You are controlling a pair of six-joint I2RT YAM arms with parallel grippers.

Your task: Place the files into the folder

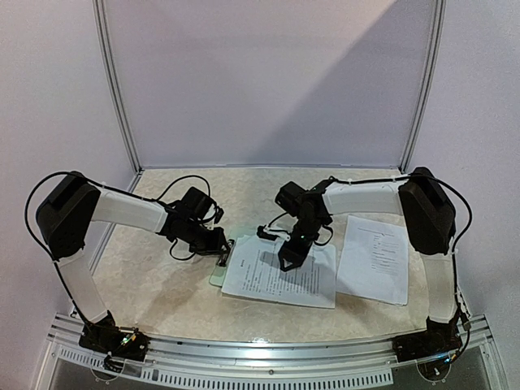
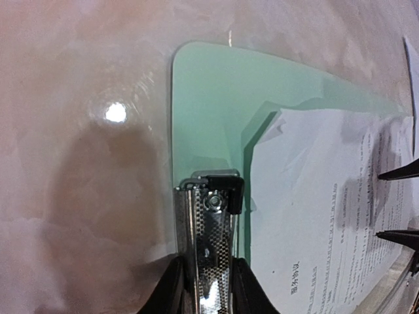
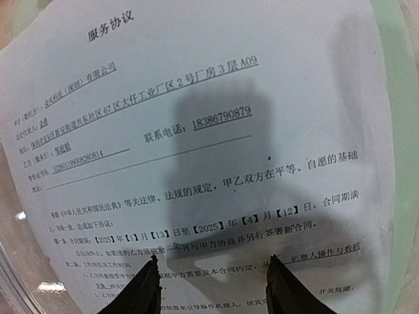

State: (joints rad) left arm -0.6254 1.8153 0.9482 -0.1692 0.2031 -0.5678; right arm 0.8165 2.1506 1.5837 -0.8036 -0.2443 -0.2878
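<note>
The folder (image 1: 216, 275) is a mint-green board (image 2: 216, 98) lying flat, with its metal clip (image 2: 209, 222) at the left short edge. My left gripper (image 2: 208, 261) is shut on that clip (image 1: 224, 253). One file (image 1: 276, 280), a white sheet of black text, lies on the folder, its left edge (image 2: 314, 216) just beside the clip. My right gripper (image 1: 288, 262) is open, its tips close above this sheet (image 3: 196, 98), nothing between its fingers (image 3: 152, 268). A second file (image 1: 374, 258) lies on the table to the right.
The right gripper's dark fingertips (image 2: 396, 175) show at the right edge of the left wrist view. White booth walls and metal posts (image 1: 120, 97) close in the beige table (image 1: 154, 292). A metal rail (image 1: 268, 351) runs along the near edge.
</note>
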